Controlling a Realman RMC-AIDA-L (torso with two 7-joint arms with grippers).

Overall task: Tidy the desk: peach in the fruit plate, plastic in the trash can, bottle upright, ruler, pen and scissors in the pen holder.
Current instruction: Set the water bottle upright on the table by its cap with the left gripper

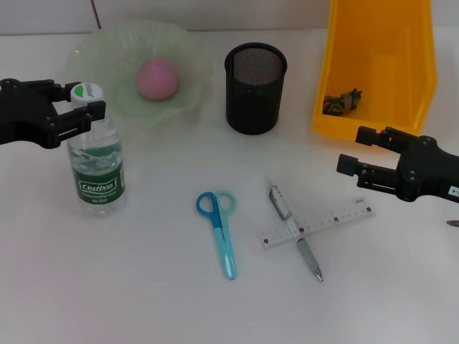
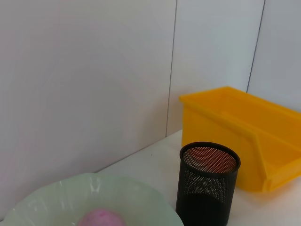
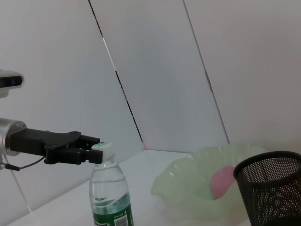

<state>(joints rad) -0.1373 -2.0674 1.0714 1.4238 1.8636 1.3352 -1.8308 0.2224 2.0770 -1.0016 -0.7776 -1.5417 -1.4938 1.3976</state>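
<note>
Left gripper [image 1: 84, 110] pinches the upright Cestbon bottle's [image 1: 97, 168] neck, far left; right gripper [image 1: 353, 152] hovers spread wide, just near of the yellow bin [image 1: 379, 68].

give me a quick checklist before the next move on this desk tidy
1. Peach in fruit plate: ok.
2. Plastic in yellow trash can: ok.
3. Bottle upright: ok.
4. Left gripper clear of the bottle: not ok, jaws sit at the cap.
5. Scissors, pen and ruler in pen holder: not ok, all on the desk, pen and ruler crossing.
6. Right gripper free: ok, open near the trash can.
</note>
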